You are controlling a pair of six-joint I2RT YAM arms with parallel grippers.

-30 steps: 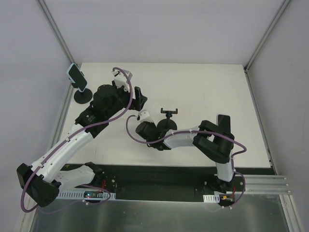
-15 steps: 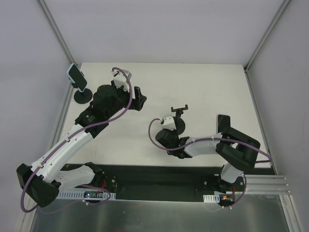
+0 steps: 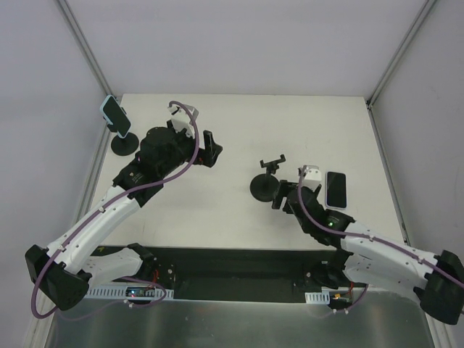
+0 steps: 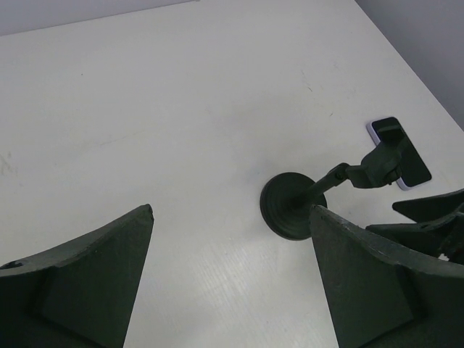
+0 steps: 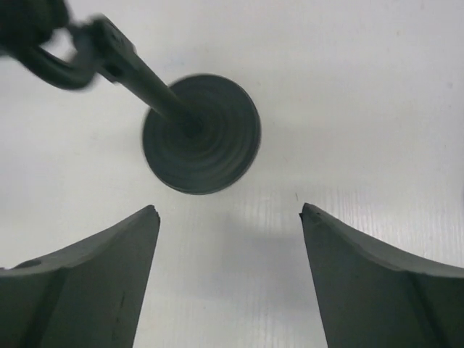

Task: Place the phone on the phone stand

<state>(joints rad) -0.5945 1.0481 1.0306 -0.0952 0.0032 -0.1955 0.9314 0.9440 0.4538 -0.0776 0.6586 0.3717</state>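
Vs 1 s ago, you find the right arm unfolded. Its elbow now lies low at the right instead of bunched mid-bench. The right fingers now sit just right of the phone stand, not left of it. The stand's base is a little further right than before, and its clamp now tips up and to the right. The phone looks to lie where it did: flat on the bench, right of the stand and near the right fingers. The left arm looks unchanged.

The stand is matte black, w/ a round domed base ringed like a record, a thin slanted stalk and a small clamp on top. The phone is a dark glossy slab w/ rounded corners and a pale lilac edge. The bench is white and matte w/ faint grain. Both pairs of fingers are dark, blunt wedges.

The right fingers are spread wide and hold nothing. The stand's base sits just ahead of the gap, not touching. The left fingers are also spread wide and empty, above the bench and well apart from the stand.
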